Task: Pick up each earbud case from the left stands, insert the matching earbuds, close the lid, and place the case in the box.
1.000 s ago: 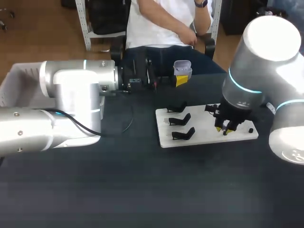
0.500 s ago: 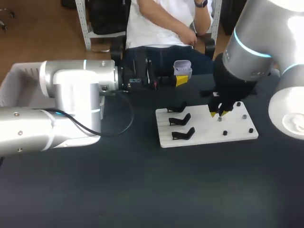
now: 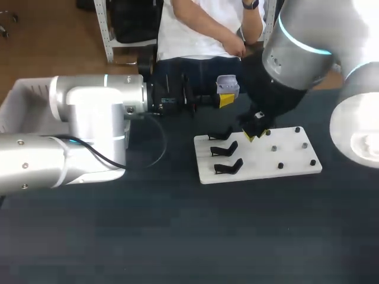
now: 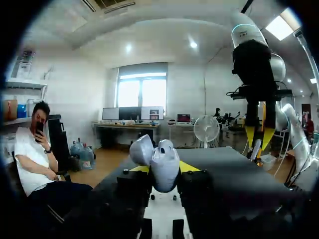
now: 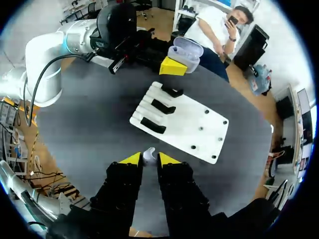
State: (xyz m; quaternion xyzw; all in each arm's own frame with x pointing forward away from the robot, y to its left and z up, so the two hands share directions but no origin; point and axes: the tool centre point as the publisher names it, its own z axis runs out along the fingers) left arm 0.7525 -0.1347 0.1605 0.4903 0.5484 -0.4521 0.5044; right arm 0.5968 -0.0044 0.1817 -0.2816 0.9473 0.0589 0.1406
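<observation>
My left gripper (image 4: 163, 170) is shut on a pale, open earbud case (image 3: 228, 83), holding it in the air behind the white board (image 3: 260, 158), lid up. The case (image 4: 158, 160) sits between the yellow tips. My right gripper (image 5: 146, 159) hangs high above the board's far left part, shut on a small white earbud (image 5: 148, 155). In the head view its yellow tips (image 3: 254, 134) are just right of the stands, below and right of the case. Three black stands (image 3: 224, 149) on the board's left side are bare.
Several small dark pegs (image 3: 305, 145) dot the board's right half. A white box (image 3: 21, 103) stands at the table's left end, partly hidden behind my left arm. Dark tabletop lies bare in front of the board.
My right gripper has risen from the pegs on the board's right side and moved left and back toward the case, carrying the earbud. The left arm has kept still.
</observation>
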